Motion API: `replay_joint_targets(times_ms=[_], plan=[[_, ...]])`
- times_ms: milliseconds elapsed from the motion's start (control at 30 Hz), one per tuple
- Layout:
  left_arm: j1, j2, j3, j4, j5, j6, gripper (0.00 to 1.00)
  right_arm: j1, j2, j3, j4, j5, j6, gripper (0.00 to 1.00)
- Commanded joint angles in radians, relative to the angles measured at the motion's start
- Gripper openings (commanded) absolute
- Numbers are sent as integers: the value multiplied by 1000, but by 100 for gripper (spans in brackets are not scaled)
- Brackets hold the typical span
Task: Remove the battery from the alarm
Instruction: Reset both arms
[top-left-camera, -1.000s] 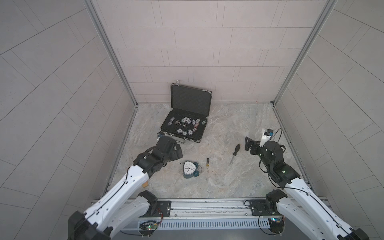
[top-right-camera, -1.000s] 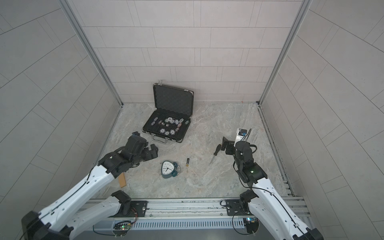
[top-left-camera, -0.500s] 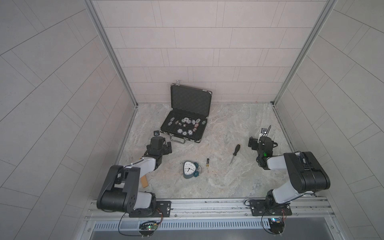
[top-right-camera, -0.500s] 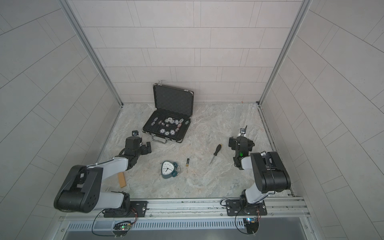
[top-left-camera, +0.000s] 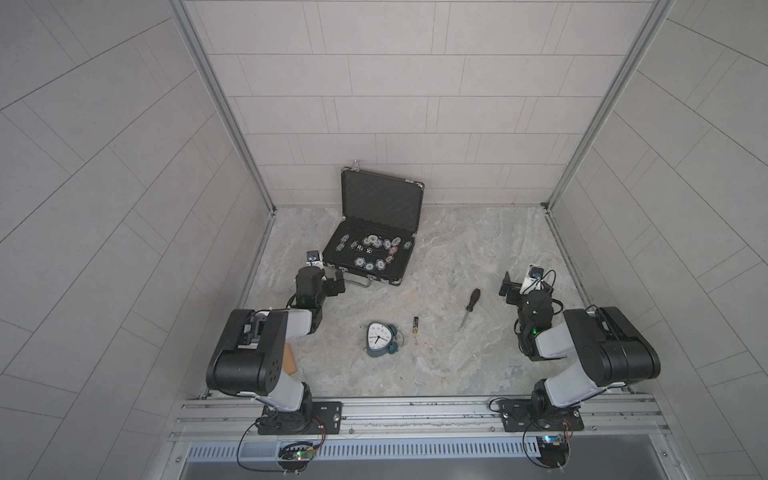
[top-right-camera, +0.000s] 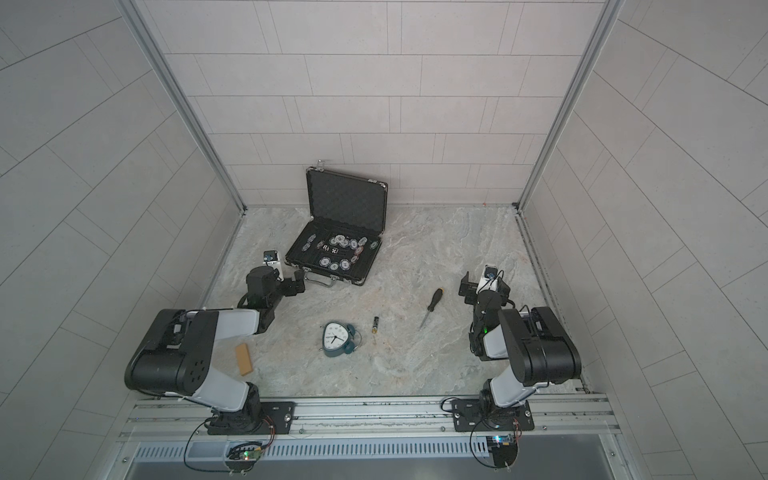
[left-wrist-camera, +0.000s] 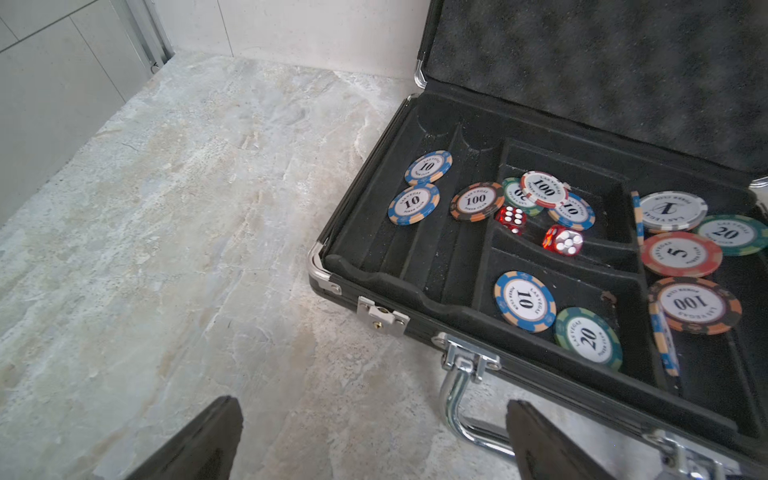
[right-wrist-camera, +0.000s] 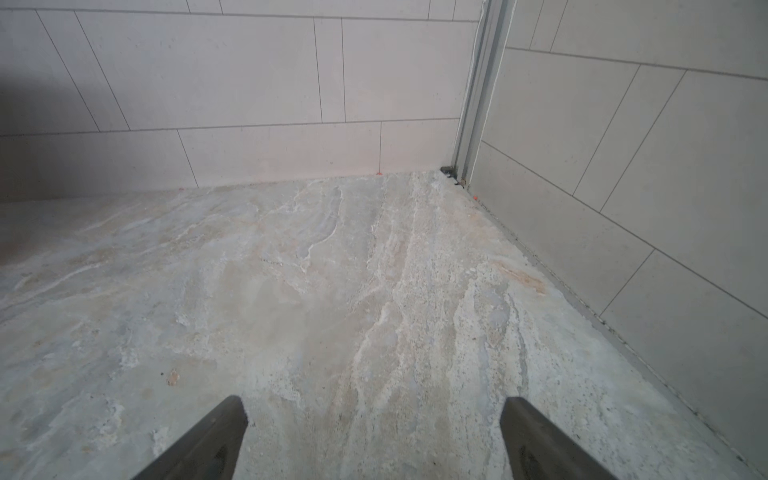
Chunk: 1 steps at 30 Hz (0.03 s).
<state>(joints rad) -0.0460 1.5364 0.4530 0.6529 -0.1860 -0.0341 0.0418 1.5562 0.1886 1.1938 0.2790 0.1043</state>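
Both arms have drawn back from their reach over the worktop (top-left-camera: 457, 365) a second ago and are now folded close to their bases. The alarm, battery and screwdriver lie where they lay then.

Left gripper (top-left-camera: 333, 286): jaws wide, holding nothing, poised just in front of the case handle, as the left wrist view confirms. Right gripper (top-left-camera: 509, 286): jaws wide, holding nothing, over bare worktop near the side wall.

Task status: the alarm (top-left-camera: 380, 338) lies dial up near the front middle of the worktop. The battery (top-left-camera: 414, 324) lies flat on the worktop just beside it, on the robot's right, not touching it and clear of both grippers. On this evidence I judge the removal complete, with nothing further outstanding. The alarm's back cannot be seen, so the state of its compartment cannot be confirmed. The screwdriver (top-left-camera: 471, 305) lies between the battery and the right gripper, apart from both.

Containers: one black case (left-wrist-camera: 395, 286) stands open at the rear, lid upright. Its foam tray holds loose poker chips (left-wrist-camera: 524, 301) spread over several compartments, and two red dice (left-wrist-camera: 563, 240) near the middle.
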Motion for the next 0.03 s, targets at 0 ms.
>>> replay_joint_targets(times_ms=[0], plan=[[3, -6, 6, 56, 14, 12, 100, 4, -13, 7, 30, 6, -11, 100]])
